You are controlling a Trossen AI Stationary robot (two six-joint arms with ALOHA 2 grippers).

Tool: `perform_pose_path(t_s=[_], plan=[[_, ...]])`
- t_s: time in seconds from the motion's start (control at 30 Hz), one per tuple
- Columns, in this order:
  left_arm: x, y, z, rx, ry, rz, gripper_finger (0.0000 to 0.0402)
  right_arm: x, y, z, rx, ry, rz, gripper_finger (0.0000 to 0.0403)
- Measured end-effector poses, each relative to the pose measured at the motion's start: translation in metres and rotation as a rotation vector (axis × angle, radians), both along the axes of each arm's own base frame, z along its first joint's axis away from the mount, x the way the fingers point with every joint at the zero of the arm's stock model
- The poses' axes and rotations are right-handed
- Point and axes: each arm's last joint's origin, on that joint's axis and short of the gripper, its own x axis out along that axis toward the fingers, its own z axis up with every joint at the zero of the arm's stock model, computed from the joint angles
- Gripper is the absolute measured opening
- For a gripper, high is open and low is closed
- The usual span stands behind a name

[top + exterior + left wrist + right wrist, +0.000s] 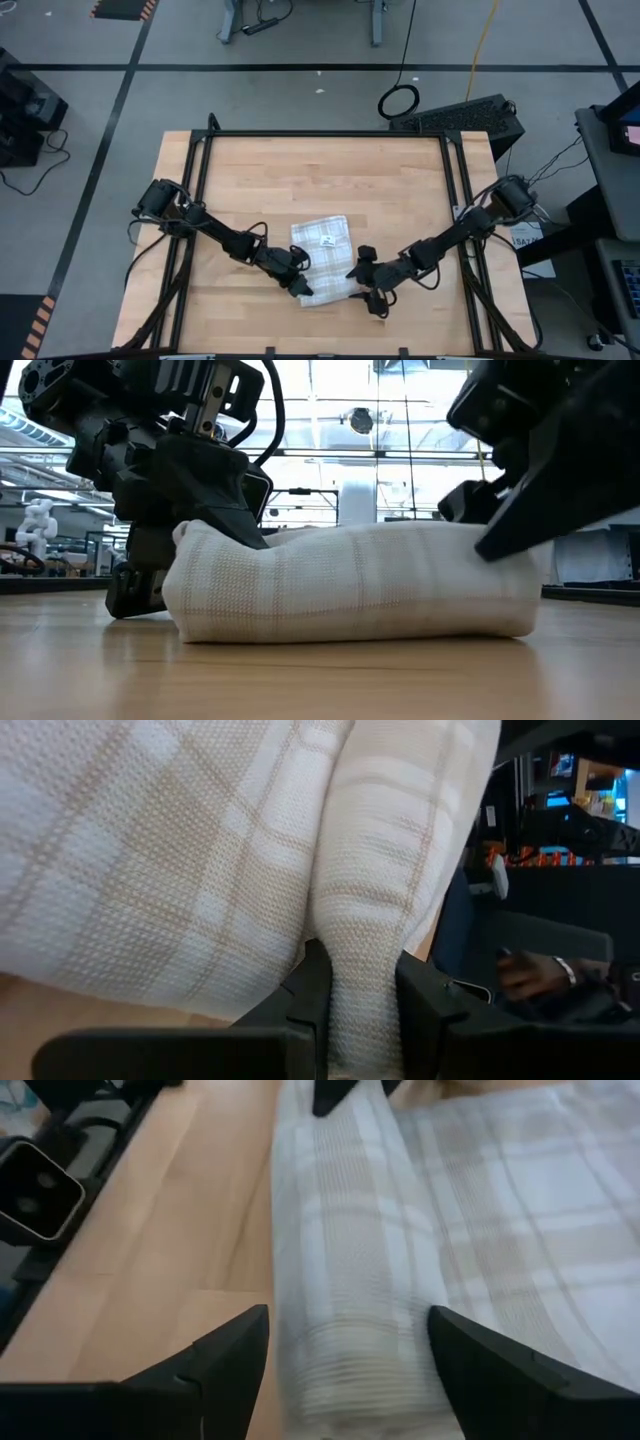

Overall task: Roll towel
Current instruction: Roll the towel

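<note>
The towel lies mid-table, its near edge already rolled. My left gripper pinches one end of the roll; my right gripper stands open around the other end, holding nothing. I judge rolling is midway; next both must turn evenly. Contact under the roll is hidden
</note>
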Motion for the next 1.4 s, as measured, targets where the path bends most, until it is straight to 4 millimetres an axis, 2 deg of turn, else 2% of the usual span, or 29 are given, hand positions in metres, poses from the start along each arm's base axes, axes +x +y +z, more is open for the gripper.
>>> perform_pose_path(t_s=[0.3,0.53,0.7,0.9,1.0,1.07,1.17,1.27,1.4], plan=[[0.000,0.000,0.000,0.004,-0.003,0.007,0.0075,0.001,0.001,-0.012,-0.010,0.036,-0.007,0.0262],[0.001,0.000,0.008,-0.007,-0.049,-0.018,0.0081,0.001,0.001,-0.013,0.008,0.045,-0.015,0.0210],[-0.004,0.005,0.023,0.002,-0.034,-0.035,0.0136,0.001,0.001,-0.013,0.009,0.046,-0.016,0.0169],[-0.020,0.018,0.050,0.085,0.025,-0.029,0.0205,0.001,0.001,-0.013,0.007,0.051,-0.014,0.0141],[-0.024,0.022,0.073,0.177,-0.090,0.013,0.0227,0.001,0.001,-0.014,0.007,0.053,-0.014,0.0136],[-0.024,0.016,0.094,0.298,-0.246,0.037,0.0236,0.001,0.001,-0.014,0.007,0.054,-0.014,0.0135],[-0.024,-0.008,0.120,0.497,-0.431,-0.053,0.0240,0.001,0.001,-0.014,0.009,0.054,-0.016,0.0135],[-0.026,-0.027,0.122,0.646,-0.404,-0.114,0.0240,0.001,0.001,-0.014,0.009,0.054,-0.016,0.0135],[-0.027,-0.046,0.111,0.767,-0.351,-0.134,0.0241,0.000,0.001,-0.014,0.009,0.054,-0.016,0.0135]])
